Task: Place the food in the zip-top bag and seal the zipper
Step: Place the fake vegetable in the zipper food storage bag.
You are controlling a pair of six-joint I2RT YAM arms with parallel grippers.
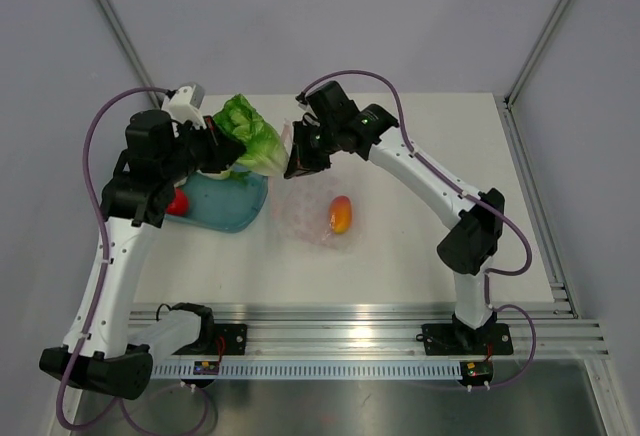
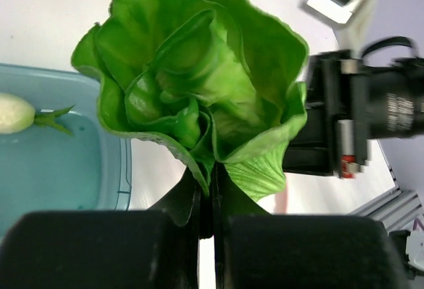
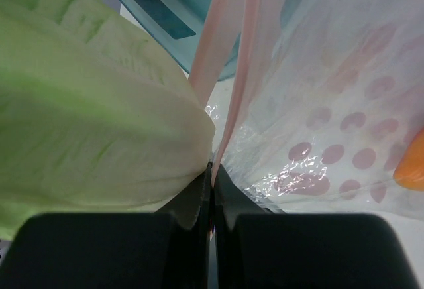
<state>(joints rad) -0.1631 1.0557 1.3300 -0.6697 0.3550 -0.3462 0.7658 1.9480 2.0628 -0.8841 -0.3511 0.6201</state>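
Observation:
My left gripper [image 1: 215,146] is shut on the leaves of a green leafy lettuce [image 1: 250,136] and holds it in the air between the bowl and the bag; it fills the left wrist view [image 2: 199,83]. My right gripper [image 1: 297,164] is shut on the pinkish zipper [image 3: 228,103] edge of the clear zip-top bag [image 1: 315,211], lifting that edge. An orange-red round food [image 1: 341,215] lies inside the bag. The lettuce [image 3: 86,116] presses against the bag's mouth in the right wrist view. A red round food [image 1: 178,203] and a whitish piece [image 2: 13,112] lie in the bowl.
The teal translucent bowl [image 1: 235,211] sits on the white table left of the bag, under my left arm. An aluminium rail [image 1: 350,321] runs along the near edge. Grey walls with frame posts [image 1: 545,31] close the back.

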